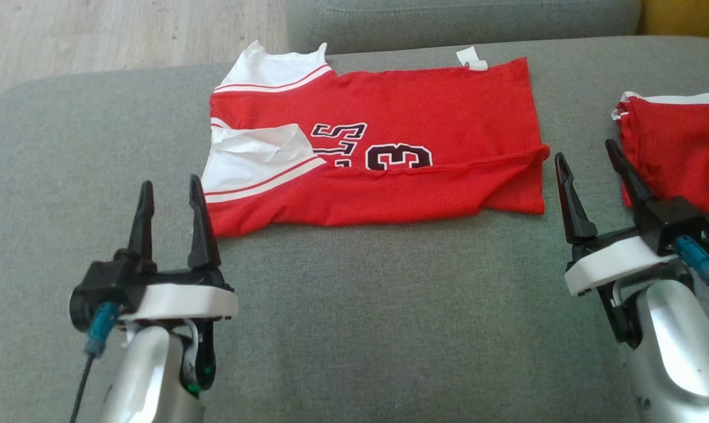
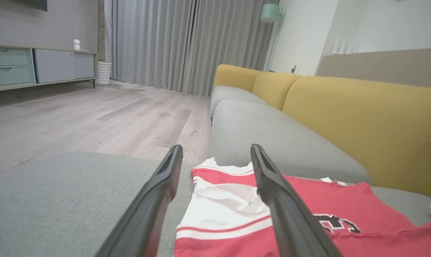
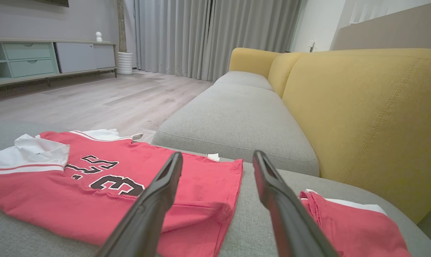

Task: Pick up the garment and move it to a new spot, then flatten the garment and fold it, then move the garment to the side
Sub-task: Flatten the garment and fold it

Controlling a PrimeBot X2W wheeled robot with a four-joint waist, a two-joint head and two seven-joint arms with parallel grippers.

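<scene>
Though flat, creased knit garment [image 1: 424, 106]

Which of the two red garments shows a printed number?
The spread jersey in the middle; the folded red garment at the right shows no print.

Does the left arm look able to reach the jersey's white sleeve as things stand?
Probably yes: the open left tool sits just short of the red jersey's white sleeve, only grey sofa cushion between them, nothing lying over it.
</scene>
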